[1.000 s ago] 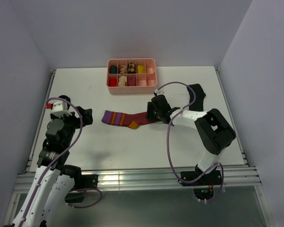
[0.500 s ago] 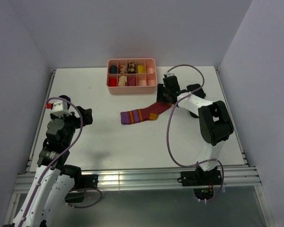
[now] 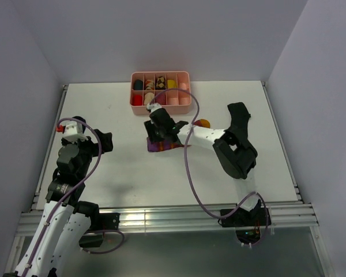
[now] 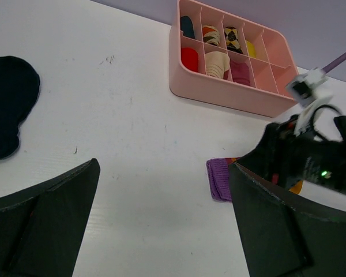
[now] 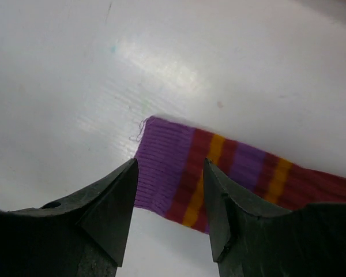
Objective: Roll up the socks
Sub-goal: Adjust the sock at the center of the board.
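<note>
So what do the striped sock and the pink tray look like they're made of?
The striped sock: knitted fabric, matte; fine ribbing and a loose thread at the cuff. The tray: probably moulded plastic, smooth, faint sheen; thin rigid-looking dividers.

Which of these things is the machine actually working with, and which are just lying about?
Part of the job: striped sock; black sock.
Just lying about: pink tray and the small items in its compartments.
</note>
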Controlling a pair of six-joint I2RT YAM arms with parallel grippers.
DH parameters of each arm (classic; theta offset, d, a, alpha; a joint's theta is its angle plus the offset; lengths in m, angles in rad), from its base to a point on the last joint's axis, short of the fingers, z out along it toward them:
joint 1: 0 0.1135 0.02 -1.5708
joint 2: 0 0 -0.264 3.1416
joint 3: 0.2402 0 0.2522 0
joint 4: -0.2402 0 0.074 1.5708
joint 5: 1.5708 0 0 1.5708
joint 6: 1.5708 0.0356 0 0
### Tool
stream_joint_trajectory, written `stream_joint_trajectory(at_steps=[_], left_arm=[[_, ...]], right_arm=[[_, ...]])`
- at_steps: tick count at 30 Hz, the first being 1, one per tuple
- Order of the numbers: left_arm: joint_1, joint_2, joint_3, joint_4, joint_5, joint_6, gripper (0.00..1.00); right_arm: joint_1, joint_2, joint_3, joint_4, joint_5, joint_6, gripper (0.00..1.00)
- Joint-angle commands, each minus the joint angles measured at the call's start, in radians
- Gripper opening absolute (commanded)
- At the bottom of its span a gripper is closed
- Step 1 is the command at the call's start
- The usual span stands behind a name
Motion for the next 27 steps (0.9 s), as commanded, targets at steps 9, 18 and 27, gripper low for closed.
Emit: stream_joint_trajectory(at_steps=[9, 18, 27], left_arm=[[-0.002, 0.004, 0.007, 0.028, -0.001, 0.001, 0.99], [-0.002, -0.004, 0.004, 0.032, 0.019, 0.0, 0.98], [-0.002, 0.002, 0.005, 0.029, 0.016, 0.0, 0.98]], right_arm=[[0.143, 0.015, -0.168, -0.009, -0.052, -0.116, 0.56], [0.174, -0.27, -0.399, -0.193, -0.043, -0.1, 0.62], [-0.029, -0.465, -0.32, -0.24, 0.097, -0.023, 0.64]])
